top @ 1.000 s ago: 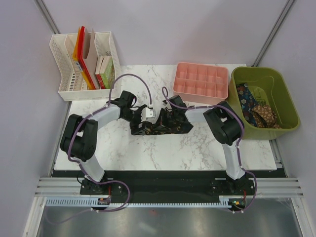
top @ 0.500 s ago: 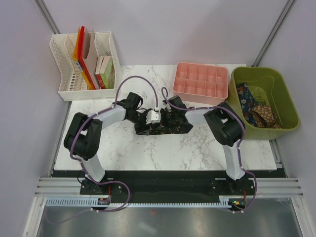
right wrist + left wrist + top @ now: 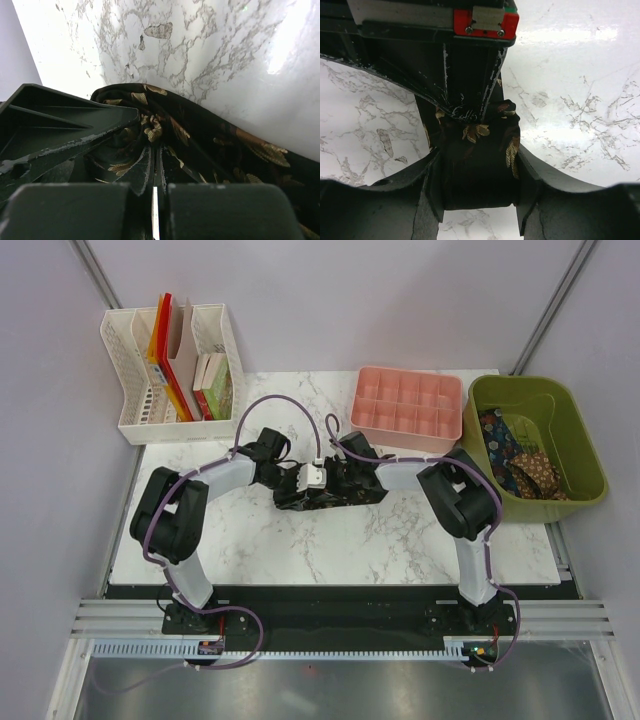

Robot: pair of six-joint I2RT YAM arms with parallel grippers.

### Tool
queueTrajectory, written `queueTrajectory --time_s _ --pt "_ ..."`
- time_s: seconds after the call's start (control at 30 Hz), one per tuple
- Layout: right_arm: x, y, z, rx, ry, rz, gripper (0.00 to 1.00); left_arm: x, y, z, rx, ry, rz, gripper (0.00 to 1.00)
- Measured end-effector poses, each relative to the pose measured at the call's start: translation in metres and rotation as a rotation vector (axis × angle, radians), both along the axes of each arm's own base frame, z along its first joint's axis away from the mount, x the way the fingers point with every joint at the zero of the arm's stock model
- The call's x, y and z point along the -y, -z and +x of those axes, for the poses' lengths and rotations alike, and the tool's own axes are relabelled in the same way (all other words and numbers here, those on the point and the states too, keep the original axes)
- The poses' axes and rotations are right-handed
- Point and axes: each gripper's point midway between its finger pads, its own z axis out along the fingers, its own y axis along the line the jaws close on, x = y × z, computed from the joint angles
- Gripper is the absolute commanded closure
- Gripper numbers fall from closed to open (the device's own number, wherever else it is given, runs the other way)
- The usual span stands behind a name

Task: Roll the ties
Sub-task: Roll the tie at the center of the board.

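**Left arm slides right, tie stays bunched up**

Since a second ago the left gripper (image 3: 300, 483) has slid right across the marble table (image 3: 400, 540). The tie (image 3: 340, 500) is still a compact dark heap at mid-table. The right gripper (image 3: 338, 478) has barely shifted.

Left wrist view: both fingers (image 3: 432, 190) press the sides of a fold of black fabric with gold leaf print (image 3: 477, 175), so the grip is narrow and holding cloth. The right gripper (image 3: 475, 75) sits just beyond it, touching the same bundle.

Right wrist view: the right gripper (image 3: 155, 167) is pinched nearly together, with only a thin slit showing and a fold of the tie (image 3: 215, 140) caught at the tips.

Spare ties (image 3: 520, 465) lie in the green bin (image 3: 590, 465) at right. The pink tray (image 3: 408, 405) is behind the heap and the white file rack (image 3: 135, 410) is at back left.
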Motion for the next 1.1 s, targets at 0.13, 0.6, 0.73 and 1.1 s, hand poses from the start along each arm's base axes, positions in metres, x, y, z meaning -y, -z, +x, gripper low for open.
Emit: queueTrajectory --time_s 0.13,0.6,0.73,1.1 --pt "0.002 -0.003 0.0 0.01 -0.004 -0.012 1.0 0.001 0.0 0.001 0.003 0.001 -0.003 0.62" --pt "0.005 -0.007 0.005 0.058 -0.036 -0.048 1.0 0.001 -0.001 0.002 0.007 0.0 -0.004 0.58" --pt "0.003 0.0 0.007 0.054 -0.041 -0.037 1.0 -0.001 0.0 0.002 0.005 -0.007 0.008 0.48" --pt "-0.002 0.008 0.015 0.052 -0.022 0.019 1.0 -0.008 -0.016 0.003 -0.004 -0.076 -0.004 0.4"
